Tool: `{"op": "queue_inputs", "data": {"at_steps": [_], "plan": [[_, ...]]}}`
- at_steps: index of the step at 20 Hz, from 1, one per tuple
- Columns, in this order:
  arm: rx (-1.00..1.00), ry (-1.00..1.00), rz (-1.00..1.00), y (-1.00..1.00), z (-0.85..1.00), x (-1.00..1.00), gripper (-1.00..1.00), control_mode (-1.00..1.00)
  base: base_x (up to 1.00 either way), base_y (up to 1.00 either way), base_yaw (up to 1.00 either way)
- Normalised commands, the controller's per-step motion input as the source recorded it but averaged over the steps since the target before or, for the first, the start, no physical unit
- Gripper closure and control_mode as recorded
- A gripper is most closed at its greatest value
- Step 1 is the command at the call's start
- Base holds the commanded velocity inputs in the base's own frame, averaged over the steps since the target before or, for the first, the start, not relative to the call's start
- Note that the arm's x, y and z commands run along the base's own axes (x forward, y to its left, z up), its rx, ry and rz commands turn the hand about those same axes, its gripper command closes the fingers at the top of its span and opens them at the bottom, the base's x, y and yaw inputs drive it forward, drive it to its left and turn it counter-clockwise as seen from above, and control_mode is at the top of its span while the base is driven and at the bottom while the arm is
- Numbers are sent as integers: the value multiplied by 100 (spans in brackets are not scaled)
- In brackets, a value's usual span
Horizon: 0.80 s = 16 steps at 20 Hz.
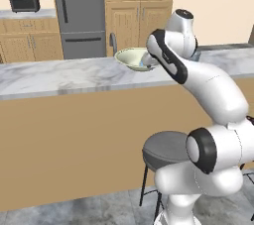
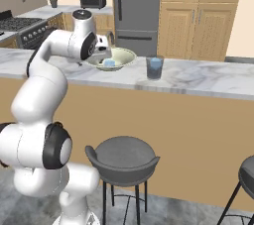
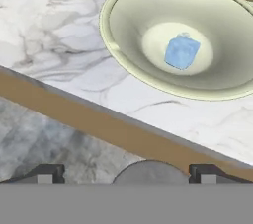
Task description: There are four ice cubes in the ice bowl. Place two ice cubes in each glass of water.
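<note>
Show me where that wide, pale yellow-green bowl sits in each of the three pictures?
Left base view: upper middle, on the marble counter, the wide pale yellow-green bowl partly behind the arm.
Right base view: upper left-centre, left of a grey glass tumbler.
Hand view: upper right.
Shared landmark: the marble counter.

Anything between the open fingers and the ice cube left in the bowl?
Nothing visible. In the hand view the ice cube lies alone at the bottom of the ice bowl, open from above. The gripper is open, back over the counter edge; only the bowl's near rim lies between.
</note>
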Motion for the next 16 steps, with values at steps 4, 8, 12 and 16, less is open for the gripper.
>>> {"op": "queue_inputs", "data": {"at_steps": [4,8,12,16], "plan": [[-3,-20,1,0,3,59,-100,-100,0,0,0],[0,-1,0,-1,1,50,-100,-100,0,0,0],[3,9,-2,-2,0,37,-100,-100,0,0,0],[7,8,-5,-1,15,16,-100,-100,0,0,0]]}}
